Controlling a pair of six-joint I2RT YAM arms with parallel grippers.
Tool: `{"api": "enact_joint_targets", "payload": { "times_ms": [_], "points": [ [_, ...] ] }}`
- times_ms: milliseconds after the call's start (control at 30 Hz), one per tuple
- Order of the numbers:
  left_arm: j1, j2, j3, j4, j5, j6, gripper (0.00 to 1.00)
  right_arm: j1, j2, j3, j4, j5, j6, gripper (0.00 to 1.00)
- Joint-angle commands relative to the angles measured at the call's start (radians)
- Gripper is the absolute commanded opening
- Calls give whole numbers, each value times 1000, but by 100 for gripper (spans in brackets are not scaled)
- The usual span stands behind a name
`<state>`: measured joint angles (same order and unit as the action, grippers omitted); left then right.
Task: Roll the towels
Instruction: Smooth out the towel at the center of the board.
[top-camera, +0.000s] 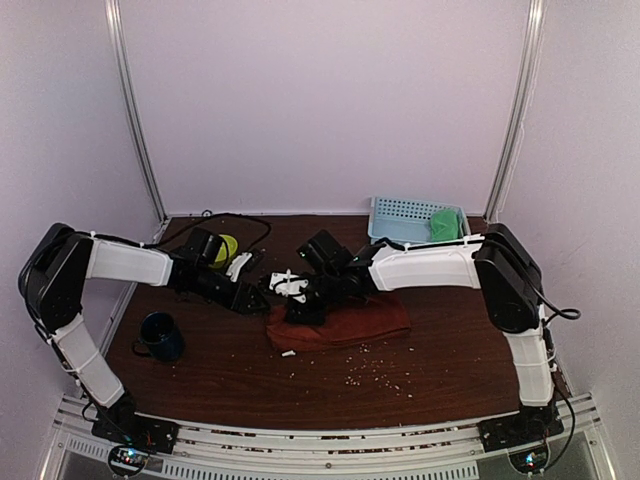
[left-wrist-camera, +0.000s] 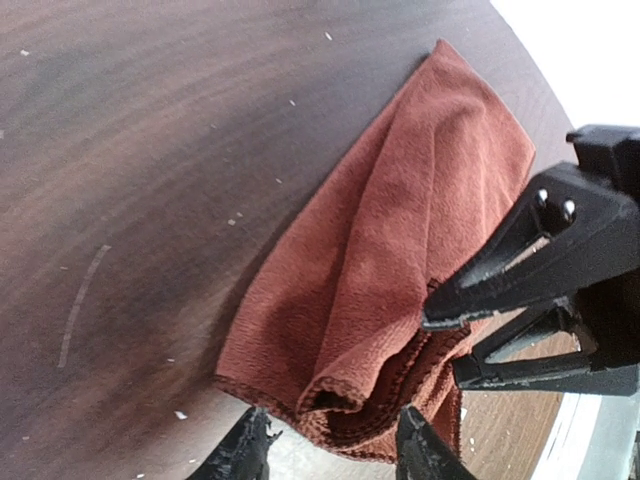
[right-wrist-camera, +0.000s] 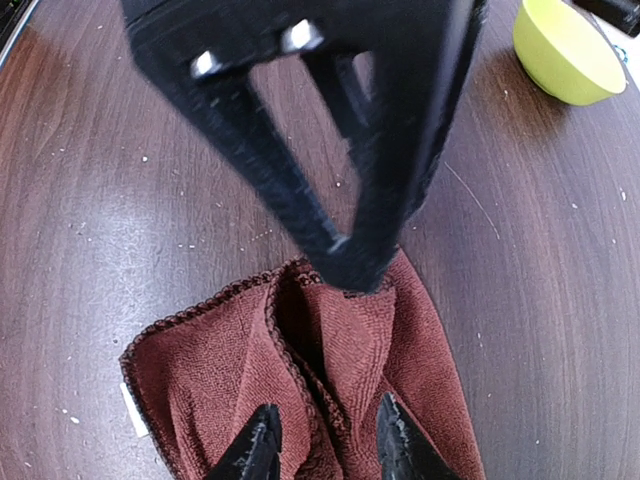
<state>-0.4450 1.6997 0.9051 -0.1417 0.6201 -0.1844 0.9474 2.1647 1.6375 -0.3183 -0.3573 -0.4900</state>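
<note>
Top external view settles the layout: the rust towel (top-camera: 345, 322) lies folded in the middle of the table (top-camera: 200, 385), its long axis running left to right, and both grippers meet at its left end. The green towel (top-camera: 446, 224) sits well apart in the blue basket (top-camera: 395, 212) at the far right.

The left arm reaches in low from the left, so the cloth stretches away from the left gripper (left-wrist-camera: 335, 452) along its length. The right arm doubles back across the towel's far edge, elbow out to the right, wrist pointing left and down.

From the left wrist, a folded hem lies between that gripper's parted fingers. From the right wrist, a raised ridge of cloth stands between the fingers of the right gripper (right-wrist-camera: 325, 440), which are also apart. Whether either one pinches the cloth or merely straddles it — I cannot tell.

By my judgement the roll should start at this left end and travel rightward down the long axis. The two tools are crowded close enough to risk knocking each other.
</note>
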Motion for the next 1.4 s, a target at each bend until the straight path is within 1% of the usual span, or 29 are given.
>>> {"api": "enact_joint_targets", "payload": {
  "times_ms": [0, 100, 167, 233, 500, 733, 933, 1100, 1267, 1300, 1333, 1367],
  "points": [
    [24, -51, -5, 3, -28, 4, 45, 1, 20, 5, 0, 17, 8, 35],
    [31, -52, -5, -2, -36, 4, 45, 1, 33, 7, -7, 18, 10, 33],
    [32, -53, -6, -7, -42, 6, 45, 0, 34, 5, -8, 14, 13, 29],
    [31, -53, -5, -10, -44, 9, 44, 1, 29, 6, -14, 10, 11, 23],
    [33, -62, -2, -6, -44, 11, 44, 2, -5, 0, -22, 3, 20, 12],
    [33, -70, -2, -3, -40, 10, 45, 28, -53, -27, -13, 29, 35, 10],
    [33, -79, 0, -5, -45, 7, 44, 55, -54, -14, -22, 64, 74, 5],
    [32, -88, -1, -11, -57, 7, 44, 75, -50, 20, -64, 35, 122, 5],
    [32, -91, 1, -18, -58, 11, 44, 104, -37, 33, -90, -64, 164, 6],
    [33, -89, 1, -19, -54, 13, 45, 115, -36, 30, -88, -90, 173, 7],
    [33, -88, 2, -21, -48, 16, 45, 127, -36, 33, -88, -123, 184, 11],
    [33, -88, 1, -21, -46, 17, 45, 140, -37, 39, -93, -155, 189, 18]
  ]
}}
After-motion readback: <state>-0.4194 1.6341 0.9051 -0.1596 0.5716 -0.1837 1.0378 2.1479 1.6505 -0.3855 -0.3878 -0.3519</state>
